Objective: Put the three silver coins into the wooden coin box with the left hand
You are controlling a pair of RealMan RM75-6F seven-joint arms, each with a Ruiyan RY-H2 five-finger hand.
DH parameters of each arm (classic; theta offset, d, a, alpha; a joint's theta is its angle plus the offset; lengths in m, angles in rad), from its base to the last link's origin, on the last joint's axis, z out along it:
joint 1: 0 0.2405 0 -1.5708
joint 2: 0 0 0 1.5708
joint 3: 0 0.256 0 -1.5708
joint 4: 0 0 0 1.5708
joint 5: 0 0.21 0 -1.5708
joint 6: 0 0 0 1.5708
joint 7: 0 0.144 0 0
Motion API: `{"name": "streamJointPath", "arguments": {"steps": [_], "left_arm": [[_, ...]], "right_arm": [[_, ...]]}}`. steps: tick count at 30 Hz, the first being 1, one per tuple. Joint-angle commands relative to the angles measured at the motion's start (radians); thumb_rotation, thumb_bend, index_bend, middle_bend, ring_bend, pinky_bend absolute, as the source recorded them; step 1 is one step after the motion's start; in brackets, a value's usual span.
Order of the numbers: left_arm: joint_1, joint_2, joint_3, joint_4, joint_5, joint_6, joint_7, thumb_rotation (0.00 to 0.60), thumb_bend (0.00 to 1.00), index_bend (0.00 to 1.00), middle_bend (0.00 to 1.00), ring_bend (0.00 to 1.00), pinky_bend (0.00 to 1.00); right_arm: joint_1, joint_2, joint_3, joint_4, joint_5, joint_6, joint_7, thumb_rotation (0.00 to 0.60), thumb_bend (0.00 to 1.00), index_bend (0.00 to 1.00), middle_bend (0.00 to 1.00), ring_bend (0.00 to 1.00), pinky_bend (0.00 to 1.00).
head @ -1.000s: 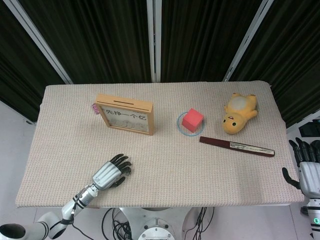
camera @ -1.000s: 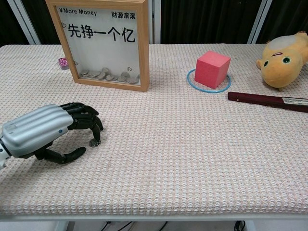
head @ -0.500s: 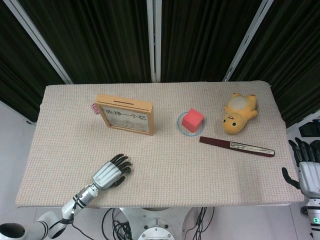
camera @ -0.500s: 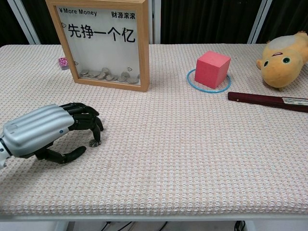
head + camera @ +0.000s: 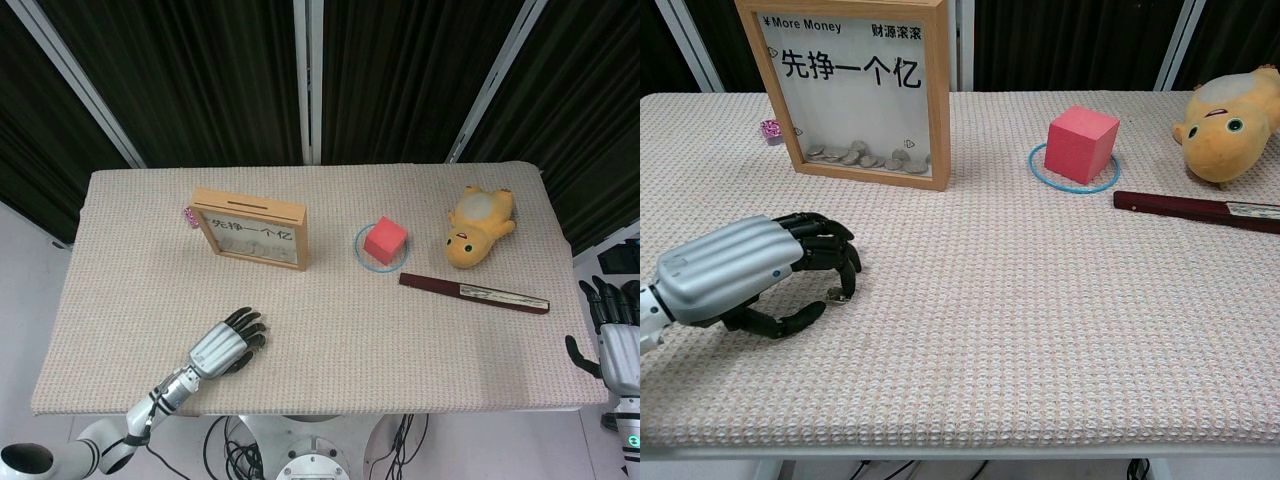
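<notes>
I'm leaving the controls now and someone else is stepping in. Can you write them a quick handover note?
Left hand: low over the cloth at the front left, fingers curled over a coin on the table; grip not clear.
Right hand: off the table's right edge, holding nothing.
Coin box: upright at the back left, coins already inside; how many are from this job cannot be told.
Left: lift this coin, drop it through the top slot.

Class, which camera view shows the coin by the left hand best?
The chest view: the coin lies on the table just under the left hand's fingertips. In the head view that hand is small and the coin cannot be made out.
</notes>
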Motion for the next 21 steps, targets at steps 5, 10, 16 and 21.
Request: {"name": "streamJointPath", "arguments": {"steps": [5, 10, 16, 21], "left_arm": [[-0.004, -0.002, -0.001, 0.003, 0.000, -0.004, 0.001, 0.600, 0.25, 0.40, 0.26, 0.12, 0.14], [-0.010, -0.008, -0.003, 0.013, 0.002, -0.003, 0.004, 0.600, 0.24, 0.41, 0.26, 0.12, 0.14], [-0.017, -0.021, -0.008, 0.029, 0.005, 0.000, 0.007, 0.600, 0.25, 0.42, 0.26, 0.12, 0.14], [-0.018, -0.028, -0.012, 0.040, 0.005, 0.011, 0.003, 0.600, 0.24, 0.44, 0.27, 0.12, 0.15]], "right_arm": [[0.001, -0.001, 0.000, 0.001, -0.001, -0.001, 0.001, 0.600, 0.33, 0.00, 0.00, 0.00, 0.00], [0.001, -0.001, -0.001, 0.001, -0.002, 0.000, 0.000, 0.600, 0.33, 0.00, 0.00, 0.00, 0.00], [0.001, -0.003, -0.002, 0.002, -0.004, 0.000, -0.001, 0.600, 0.33, 0.00, 0.00, 0.00, 0.00], [0.002, -0.004, -0.002, 0.005, -0.004, -0.003, 0.001, 0.600, 0.33, 0.00, 0.00, 0.00, 0.00]]}}
